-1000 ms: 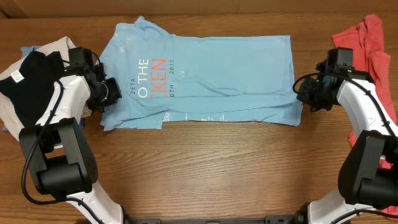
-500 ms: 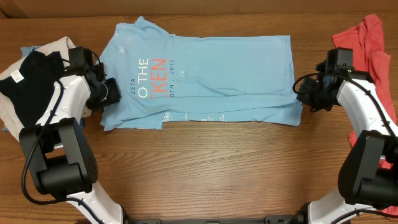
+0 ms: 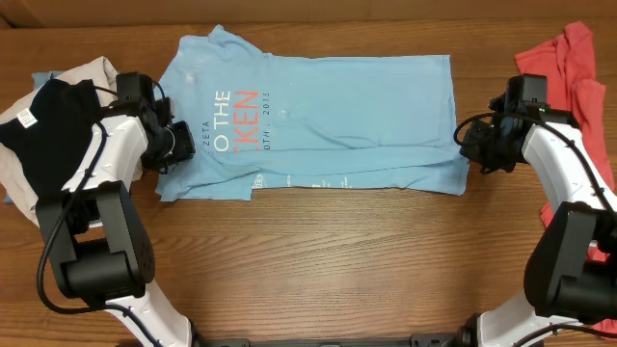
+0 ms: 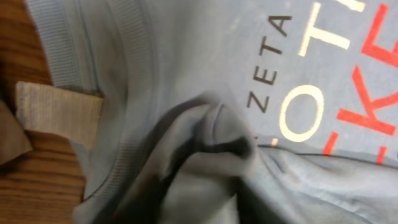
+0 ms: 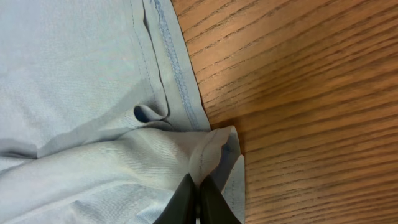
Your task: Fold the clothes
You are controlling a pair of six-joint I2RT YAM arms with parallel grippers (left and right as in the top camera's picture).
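Pale blue jersey: one shirt [image 3: 328, 106], spread flat on the wooden table [image 3: 318, 270], its lower edge folded up over itself, collar end toward my left arm, hem end toward my right. Print on the chest: dark letters reading "ZETA" [image 4: 267, 62], with larger white and red letters beside them.

Left pincer [image 3: 176, 145]: at the collar end of the shirt, resting on the cloth. From the wrist, a dark bunched ridge of blue fabric rises toward the lens and hides my fingertips; the fingers stand a little apart, but I cannot tell whether they grip. Ribbed collar band [image 4: 118, 56] lies just beside that ridge.

Right pincer [image 5: 198, 186]: at the lower corner of the shirt's hem end. Black fingers [image 5: 183, 202] pressed together with no gap, pinching the doubled corner of the shirt where stitched hems meet; the cloth wrinkles around the pinch.

Red cloth [image 3: 564, 63]: crumpled, on the table beyond the shirt's hem end, apart from it.

Black cloth [image 3: 53, 120]: heaped beyond the shirt's collar end, on top of a beige cloth [image 3: 82, 72], with a white label [image 3: 24, 119] showing.

Table surface: brown wood, grain lines running lengthwise.
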